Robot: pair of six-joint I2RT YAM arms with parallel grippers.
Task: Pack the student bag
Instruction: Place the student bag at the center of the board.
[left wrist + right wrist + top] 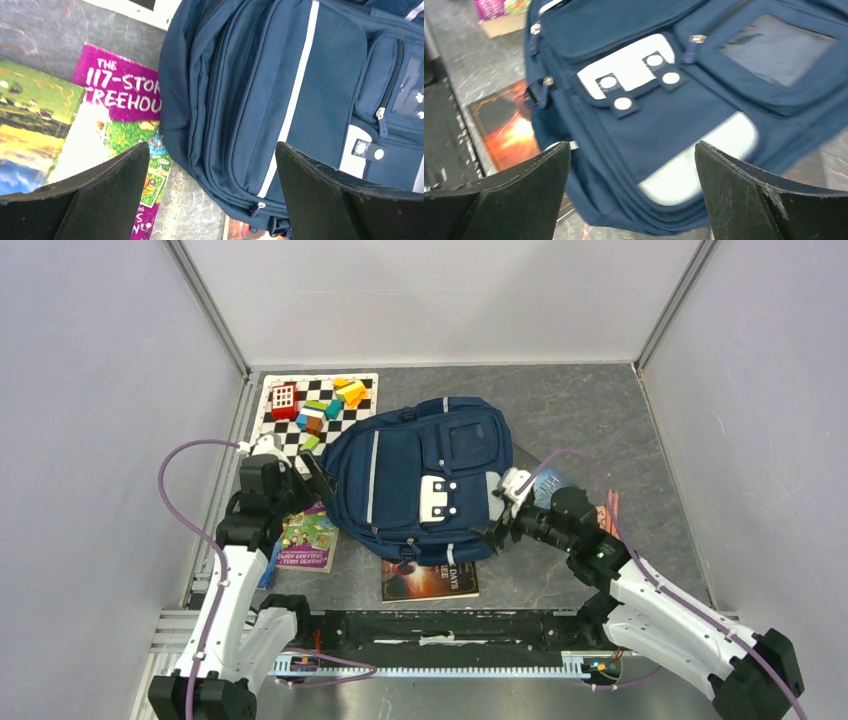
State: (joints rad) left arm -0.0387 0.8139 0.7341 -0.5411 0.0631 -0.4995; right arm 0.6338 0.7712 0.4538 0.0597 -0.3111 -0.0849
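Observation:
The navy student bag (pixel 400 475) lies flat in the middle of the table, front up, with its white buckle patch (pixel 440 498) showing. My left gripper (pixel 316 476) is open and empty at the bag's left edge. In the left wrist view (pixel 212 167) its jaws stand wide over the bag's side seams (pixel 235 110), with a zipper pull (pixel 258 207) low between them. My right gripper (pixel 497 524) is open and empty at the bag's lower right corner. In the right wrist view (pixel 633 172) it hovers over the bag's front (pixel 649 125), below the buckle patch (pixel 629 75).
A purple and green book (pixel 305 542) lies left of the bag, also in the left wrist view (pixel 117 95). A dark orange book (pixel 430 580) pokes out under the bag's near edge. A blue book (pixel 555 480) lies right. A checkered mat (pixel 285 435) with coloured blocks (pixel 325 405) sits at the back left.

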